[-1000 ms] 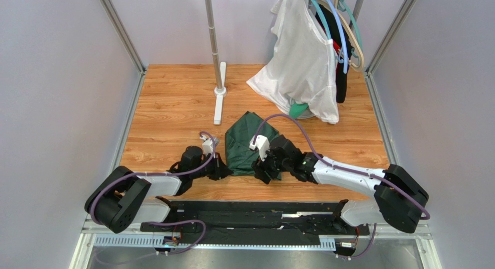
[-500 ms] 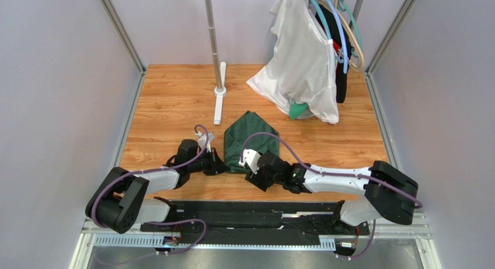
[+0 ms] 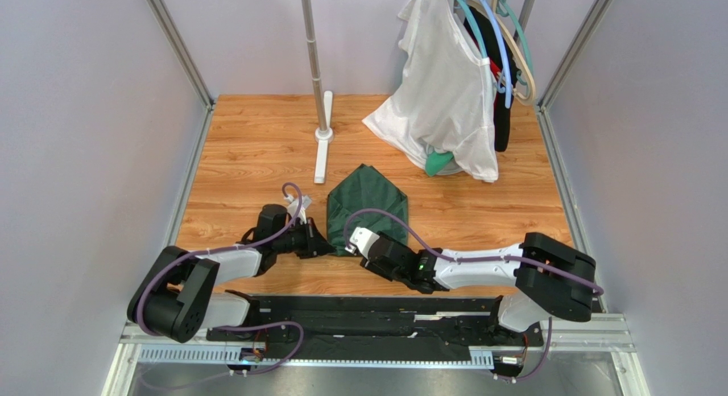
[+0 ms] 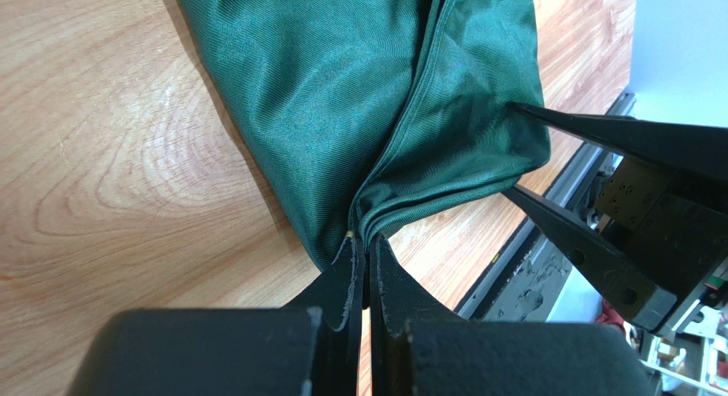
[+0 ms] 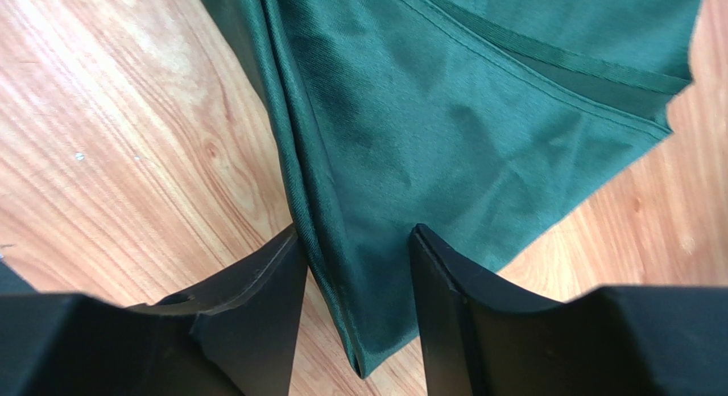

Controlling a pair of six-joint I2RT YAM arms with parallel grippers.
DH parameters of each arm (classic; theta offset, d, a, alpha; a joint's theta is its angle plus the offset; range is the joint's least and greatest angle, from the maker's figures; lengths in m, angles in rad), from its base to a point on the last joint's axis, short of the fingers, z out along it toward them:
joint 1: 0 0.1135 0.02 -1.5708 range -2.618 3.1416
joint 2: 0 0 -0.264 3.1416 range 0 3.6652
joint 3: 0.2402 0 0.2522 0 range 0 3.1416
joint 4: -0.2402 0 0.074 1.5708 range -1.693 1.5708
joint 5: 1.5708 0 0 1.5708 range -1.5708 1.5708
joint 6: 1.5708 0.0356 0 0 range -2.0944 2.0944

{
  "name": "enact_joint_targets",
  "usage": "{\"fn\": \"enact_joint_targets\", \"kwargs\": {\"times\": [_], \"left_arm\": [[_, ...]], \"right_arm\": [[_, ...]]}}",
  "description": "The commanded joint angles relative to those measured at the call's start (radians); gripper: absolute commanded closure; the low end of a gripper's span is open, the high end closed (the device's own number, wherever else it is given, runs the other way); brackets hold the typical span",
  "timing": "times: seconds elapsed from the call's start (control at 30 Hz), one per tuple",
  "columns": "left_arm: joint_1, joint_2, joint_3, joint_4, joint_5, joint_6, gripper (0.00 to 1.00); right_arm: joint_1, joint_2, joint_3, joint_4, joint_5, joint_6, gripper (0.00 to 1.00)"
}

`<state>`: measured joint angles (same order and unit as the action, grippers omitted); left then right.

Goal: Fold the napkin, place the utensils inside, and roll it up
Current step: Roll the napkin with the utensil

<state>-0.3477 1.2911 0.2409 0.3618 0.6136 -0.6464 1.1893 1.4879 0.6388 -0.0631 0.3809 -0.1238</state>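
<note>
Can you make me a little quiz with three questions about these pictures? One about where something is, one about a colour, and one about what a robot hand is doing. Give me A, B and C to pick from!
1. Where is the napkin?
A) on the wooden table
B) in a drawer
C) on a chair

2. What colour is the napkin?
A) red
B) white
C) dark green

3. What is the left gripper doing?
A) standing wide open in the air
B) pinching the napkin
C) holding a spoon

Answers:
1 A, because the view from above shows it lying on the wood.
2 C, because both wrist views show dark green cloth.
3 B, because its fingers are pressed together on bunched cloth.
</note>
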Motion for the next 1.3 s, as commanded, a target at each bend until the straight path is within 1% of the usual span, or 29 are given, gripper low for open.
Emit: {"fn": "enact_joint_targets", "kwargs": {"times": [0.0, 0.07, 0.1, 0.13, 0.2, 0.23, 0.27, 0.3, 0.37, 0.4, 0.5, 0.6, 0.7, 0.8, 0.93, 1.1, 1.17, 1.27], "left_arm": [[0.013, 0.005, 0.034, -0.004, 0.032, -0.009, 1.0], [0.019, 0.008, 0.034, -0.001, 0.041, -0.012, 1.0], [0.022, 0.008, 0.034, -0.001, 0.046, -0.012, 1.0], [0.027, 0.005, 0.034, -0.003, 0.049, -0.013, 1.0], [0.033, -0.006, 0.038, -0.014, 0.054, -0.01, 1.0], [0.036, -0.01, 0.043, -0.032, 0.054, -0.004, 1.0], [0.038, -0.015, 0.052, -0.046, 0.051, 0.001, 1.0], [0.039, -0.025, 0.058, -0.059, 0.043, 0.007, 1.0], [0.041, -0.033, 0.075, -0.099, 0.019, 0.024, 1.0], [0.041, -0.041, 0.081, -0.113, 0.012, 0.03, 1.0], [0.042, -0.061, 0.107, -0.168, -0.029, 0.05, 1.0], [0.042, -0.076, 0.133, -0.228, -0.067, 0.076, 1.0], [0.042, -0.085, 0.162, -0.293, -0.112, 0.097, 1.0], [0.042, -0.11, 0.173, -0.345, -0.158, 0.111, 1.0], [0.042, -0.122, 0.176, -0.353, -0.173, 0.117, 1.0], [0.042, -0.038, 0.219, -0.357, -0.121, 0.137, 1.0], [0.042, -0.001, 0.235, -0.354, -0.109, 0.139, 1.0], [0.042, 0.013, 0.25, -0.353, -0.118, 0.142, 1.0]], "right_arm": [[0.03, 0.02, 0.016, 0.025, 0.148, 0.045, 0.51], [0.033, 0.032, 0.018, 0.02, 0.167, 0.062, 0.53], [0.033, 0.037, 0.021, 0.016, 0.168, 0.067, 0.56], [0.033, 0.05, 0.03, 0.008, 0.161, 0.072, 0.67], [0.033, 0.066, 0.047, -0.03, 0.141, 0.072, 0.79], [0.033, 0.075, 0.067, -0.044, 0.11, 0.072, 0.93], [0.035, 0.078, 0.077, -0.056, 0.092, 0.072, 0.99], [0.033, 0.083, 0.091, -0.091, 0.069, 0.073, 1.0], [0.033, 0.101, 0.146, -0.142, 0.001, 0.073, 1.0], [0.033, 0.11, 0.168, -0.202, -0.019, 0.07, 1.0], [0.033, 0.153, 0.243, -0.308, -0.108, 0.061, 1.0], [0.023, 0.179, 0.303, -0.375, -0.235, 0.058, 1.0], [-0.002, 0.198, 0.35, -0.432, -0.309, 0.058, 1.0], [-0.046, 0.202, 0.378, -0.469, -0.468, 0.056, 1.0], [-0.112, 0.215, 0.389, -0.468, -0.604, 0.049, 1.0], [-0.184, 0.261, 0.391, -0.452, -0.738, 0.032, 1.0], [-0.217, 0.276, 0.381, -0.442, -0.815, 0.029, 1.0], [-0.264, 0.301, 0.369, -0.406, -0.911, 0.027, 1.0]]}}
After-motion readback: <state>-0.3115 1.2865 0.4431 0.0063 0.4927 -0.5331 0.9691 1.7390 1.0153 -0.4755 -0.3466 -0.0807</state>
